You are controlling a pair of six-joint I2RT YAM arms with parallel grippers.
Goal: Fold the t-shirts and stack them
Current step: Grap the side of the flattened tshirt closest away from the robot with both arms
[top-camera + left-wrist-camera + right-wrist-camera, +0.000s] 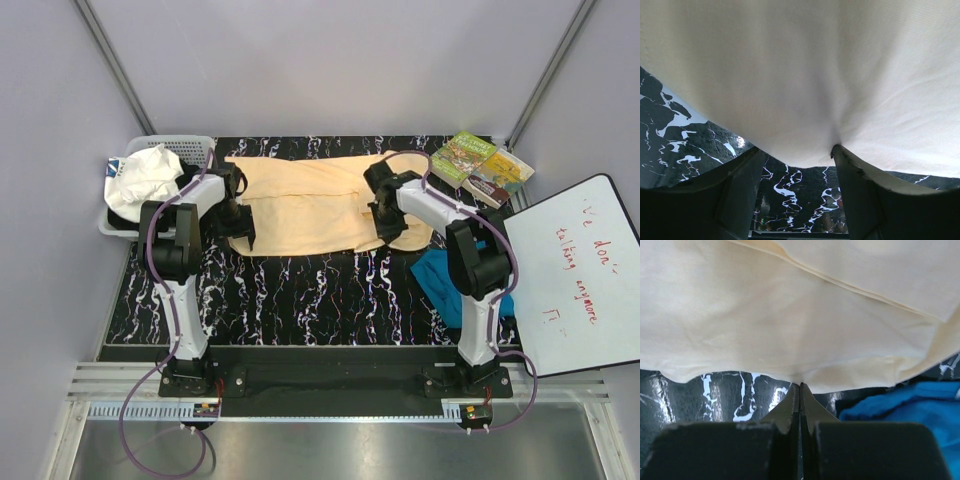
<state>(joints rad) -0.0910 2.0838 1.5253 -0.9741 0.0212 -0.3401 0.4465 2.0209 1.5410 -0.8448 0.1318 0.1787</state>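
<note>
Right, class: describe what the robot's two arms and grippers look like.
The left arm and right arm have white links, black joint housings and black bases. A purple cable loops along each. The left gripper has broad dark fingers; the right gripper has dark fingers tapering to thin, scuffed tips.

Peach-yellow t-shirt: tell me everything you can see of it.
The peach-yellow t-shirt is soft, plain matte cloth. It lies flat, lengthwise across the dark marbled table, and is partly folded, with layered edges and light wrinkles. The right gripper is shut on its near hem. At the other end, the open left gripper has one fingertip against the cloth.
</note>
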